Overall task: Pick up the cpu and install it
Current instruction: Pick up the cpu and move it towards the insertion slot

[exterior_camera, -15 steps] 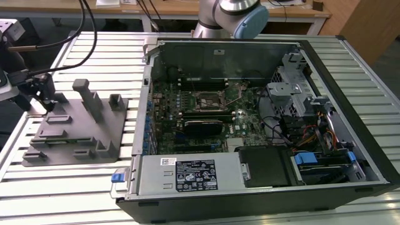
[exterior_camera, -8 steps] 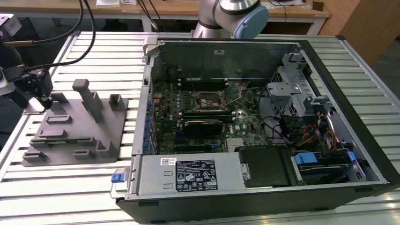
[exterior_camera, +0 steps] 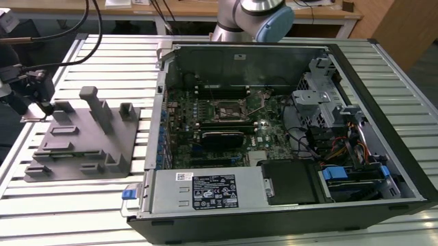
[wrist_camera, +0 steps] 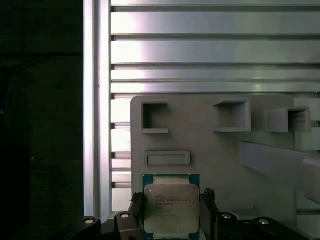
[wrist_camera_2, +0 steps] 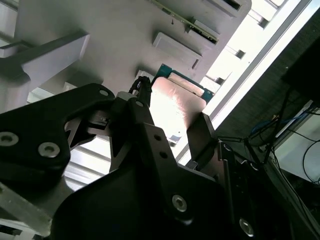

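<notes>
The cpu, a silvery square chip on a green-edged board, sits between my gripper's two black fingers, which press on its opposite sides. The second wrist view shows the same chip held in the gripper just over the grey tray. In the exterior view the gripper hangs at the far-left corner of the grey tray. The black socket frame lies on the motherboard inside the open computer case, well to the exterior view's right of the gripper.
The tray carries upright blocks and several pockets. It rests on a slatted aluminium table. Cables run from the gripper toward the back. The arm's base stands behind the case. A drive cage and power supply fill the case.
</notes>
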Tool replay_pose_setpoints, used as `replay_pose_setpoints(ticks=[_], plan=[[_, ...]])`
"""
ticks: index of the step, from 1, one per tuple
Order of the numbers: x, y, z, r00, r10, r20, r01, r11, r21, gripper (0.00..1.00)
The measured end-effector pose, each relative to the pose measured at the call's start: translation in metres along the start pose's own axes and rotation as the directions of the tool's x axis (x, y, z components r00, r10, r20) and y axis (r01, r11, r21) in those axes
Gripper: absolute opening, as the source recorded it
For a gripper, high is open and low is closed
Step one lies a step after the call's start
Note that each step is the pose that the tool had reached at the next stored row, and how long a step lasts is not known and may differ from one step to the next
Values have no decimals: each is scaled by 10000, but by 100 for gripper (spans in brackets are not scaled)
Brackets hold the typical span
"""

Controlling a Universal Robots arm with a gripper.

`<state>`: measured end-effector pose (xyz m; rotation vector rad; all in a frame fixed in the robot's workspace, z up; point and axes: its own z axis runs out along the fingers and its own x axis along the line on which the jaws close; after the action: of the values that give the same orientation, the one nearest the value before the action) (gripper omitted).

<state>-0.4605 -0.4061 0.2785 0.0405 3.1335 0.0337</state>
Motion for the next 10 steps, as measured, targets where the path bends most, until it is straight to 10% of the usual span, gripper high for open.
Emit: replay_pose_setpoints(ticks=[10], plan=[[-1, 4, -177, 10000, 0, -1, 0, 10000, -1, 53]])
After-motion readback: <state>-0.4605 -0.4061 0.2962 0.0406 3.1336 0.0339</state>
